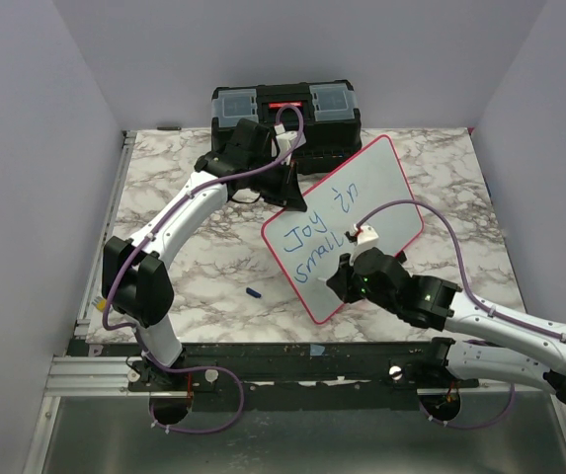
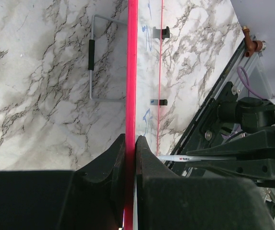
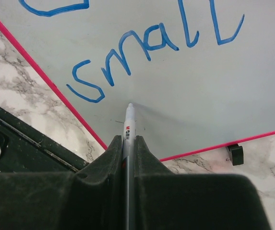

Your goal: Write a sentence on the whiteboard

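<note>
The left gripper point(image 2: 130, 140) is closed tight on the whiteboard point(image 1: 381, 168) rim; the right gripper point(image 3: 129, 139) pinches a marker point(image 3: 129, 117) under "small".

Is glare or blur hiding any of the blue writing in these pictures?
Top view: even light, no glare; the words on the white, red-rimmed whiteboard read clearly. Right wrist view: writing sharp, only the black end effector in front looks dark. Left wrist view: board seen edge-on, so writing barely shows.
</note>
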Action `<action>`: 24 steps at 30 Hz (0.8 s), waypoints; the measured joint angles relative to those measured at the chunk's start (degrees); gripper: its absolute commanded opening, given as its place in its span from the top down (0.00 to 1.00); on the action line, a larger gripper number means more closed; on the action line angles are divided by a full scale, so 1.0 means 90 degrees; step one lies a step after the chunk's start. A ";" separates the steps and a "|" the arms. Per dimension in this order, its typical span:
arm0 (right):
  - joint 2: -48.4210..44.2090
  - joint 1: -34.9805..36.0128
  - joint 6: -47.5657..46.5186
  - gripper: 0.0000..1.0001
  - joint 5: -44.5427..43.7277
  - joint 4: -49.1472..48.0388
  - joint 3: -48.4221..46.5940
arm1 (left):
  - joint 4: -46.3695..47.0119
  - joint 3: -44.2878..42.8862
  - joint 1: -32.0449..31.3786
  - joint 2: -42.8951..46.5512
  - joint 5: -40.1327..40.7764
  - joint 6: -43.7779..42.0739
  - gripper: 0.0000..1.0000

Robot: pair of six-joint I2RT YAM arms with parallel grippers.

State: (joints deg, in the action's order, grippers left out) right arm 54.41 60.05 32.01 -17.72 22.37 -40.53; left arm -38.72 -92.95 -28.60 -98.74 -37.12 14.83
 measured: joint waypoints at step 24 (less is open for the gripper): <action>0.0073 0.0000 0.0376 0.99 -0.1260 0.0362 -0.0027 | 0.0044 0.0046 0.0012 0.0005 -0.0007 0.0002 1.00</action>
State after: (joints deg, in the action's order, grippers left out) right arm 55.07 60.05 35.40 -29.06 25.63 -40.77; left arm -38.33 -92.53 -28.49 -98.70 -37.19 14.85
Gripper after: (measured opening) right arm 0.114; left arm 0.104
